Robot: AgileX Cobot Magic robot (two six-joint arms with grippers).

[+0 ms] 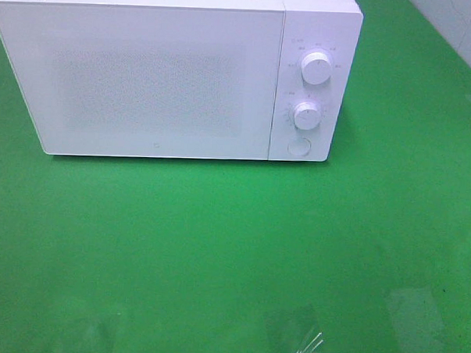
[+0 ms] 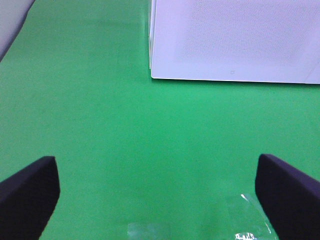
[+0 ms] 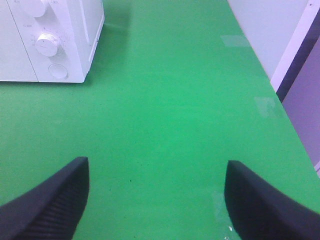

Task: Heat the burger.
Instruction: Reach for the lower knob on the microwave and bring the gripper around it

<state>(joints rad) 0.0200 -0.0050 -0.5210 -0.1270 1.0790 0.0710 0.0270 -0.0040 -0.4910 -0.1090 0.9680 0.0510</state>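
**Both arms wait, open-handed, before a closed microwave.** The left gripper (image 2: 156,172) hangs over the green table (image 2: 125,125) in front of the microwave (image 2: 235,40). Its jaws are wide apart with nothing between them. The right gripper (image 3: 157,172) is likewise spread and empty, in front of the microwave's control side. Neither gripper shows in the high view.

Only bare green cloth lies between the grippers and the microwave, with a few scraps of clear tape (image 1: 310,344) on the stretch farthest from it.

Beyond, the microwave stands with its long face square to the arms and its door (image 1: 146,79) closed. An upper dial (image 1: 316,68), a lower dial (image 1: 306,115) and a round button (image 1: 298,146) are stacked in a column beside the door.

The burger is nowhere in sight, neither on the table in front of the microwave nor in either gripper. Whether it sits behind the frosted door cannot be told.

The coming move likely turns on that control column. The right gripper looks toward the lower dial and the button, well apart from them. The left gripper faces the door's opposite lower corner. The right arm therefore appears nearer the controls, and the left nearer the door's far edge.
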